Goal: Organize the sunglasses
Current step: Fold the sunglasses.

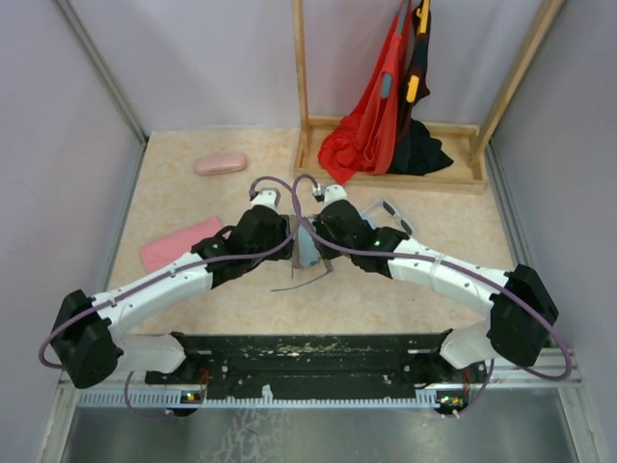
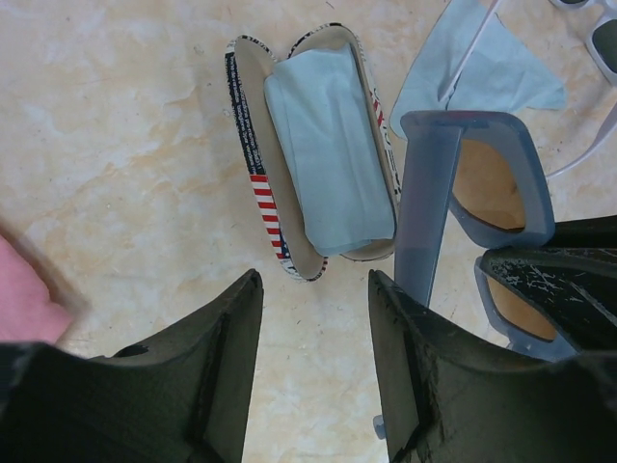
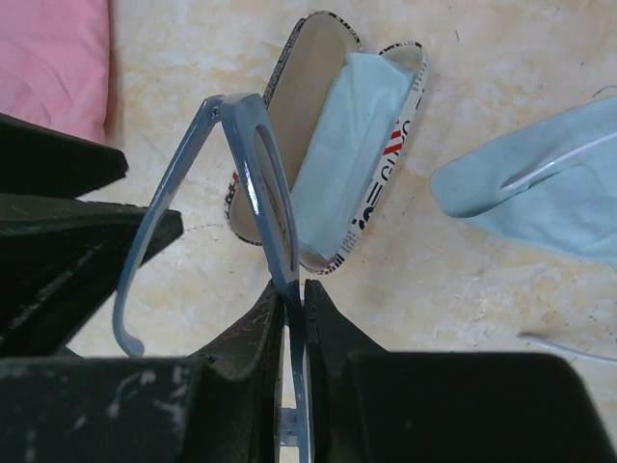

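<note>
The grey-framed sunglasses point(image 3: 262, 193) are hanging unfolded over the middle of the tabletop point(image 1: 174, 193), just above the flag-printed case point(image 2: 246, 145). That case is lying open and is carrying a folded light-blue cloth point(image 2: 328, 154) inside it. I am pinching the grey frame's front edge between the fingers of my right hand point(image 3: 294, 289), which are closing almost fully on it. My left hand point(image 2: 313, 280) is standing about half open with nothing between its fingers. One grey temple is running down just beside its inner finger, and I cannot tell whether they are touching.

The white-framed sunglasses point(image 2: 595, 48) are lying on the tabletop just beyond, with one temple resting across a second light-blue cloth point(image 2: 492, 68).

I am counting two pairs of sunglasses, two blue cloths and two cases. The other, a pink case point(image 1: 220, 164), is sitting closed well apart at the far left, with a flat pink piece point(image 1: 178, 243) nearer to me.
</note>
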Controlling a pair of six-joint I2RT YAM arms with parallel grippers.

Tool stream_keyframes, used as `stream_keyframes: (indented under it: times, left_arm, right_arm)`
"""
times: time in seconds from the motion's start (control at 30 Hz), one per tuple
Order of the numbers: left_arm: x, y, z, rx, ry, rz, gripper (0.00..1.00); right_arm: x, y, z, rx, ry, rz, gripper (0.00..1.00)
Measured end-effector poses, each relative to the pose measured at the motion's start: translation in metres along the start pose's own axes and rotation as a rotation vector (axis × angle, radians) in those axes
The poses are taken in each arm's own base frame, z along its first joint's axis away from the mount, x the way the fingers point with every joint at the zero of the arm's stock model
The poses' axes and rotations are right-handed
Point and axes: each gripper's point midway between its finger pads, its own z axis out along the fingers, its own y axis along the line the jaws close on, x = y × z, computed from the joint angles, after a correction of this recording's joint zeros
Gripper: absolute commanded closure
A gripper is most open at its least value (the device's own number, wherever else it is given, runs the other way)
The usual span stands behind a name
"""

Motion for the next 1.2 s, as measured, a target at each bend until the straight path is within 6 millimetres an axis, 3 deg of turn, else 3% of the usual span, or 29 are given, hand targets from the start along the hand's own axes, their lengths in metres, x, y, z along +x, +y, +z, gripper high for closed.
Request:
stream_keyframes:
  times: [0.57, 0.8, 0.9, 1.03, 1.1, 1.2]
  left_arm:
    - [0.013, -0.02, 0.008, -0.001, 0.022, 0.025, 0.46]
    - [0.01, -0.018, 0.004, 0.004, 0.003, 0.047, 0.43]
    - [-0.005, -0.017, -0.008, 0.012, -0.057, 0.044, 0.42]
    - [-0.04, -0.019, -0.042, 0.069, -0.179, 0.041, 0.45]
    - [-0.053, -0.022, -0.058, 0.108, -0.225, 0.043, 0.49]
    - [-0.057, -0.028, -0.073, 0.175, -0.245, 0.054, 0.65]
  right_arm:
    - [-0.021, 0.028, 0.003, -0.087, -0.086, 0.185, 1.0]
    - [-0.013, 0.024, 0.008, -0.08, -0.085, 0.201, 1.0]
    - [-0.009, 0.014, 0.009, -0.034, -0.078, 0.189, 1.0]
    - [-0.006, -0.013, 0.011, 0.047, -0.071, 0.187, 1.0]
    - [-0.007, -0.034, 0.011, 0.096, -0.077, 0.207, 1.0]
    - [-0.019, -0.069, 0.007, 0.18, -0.11, 0.255, 1.0]
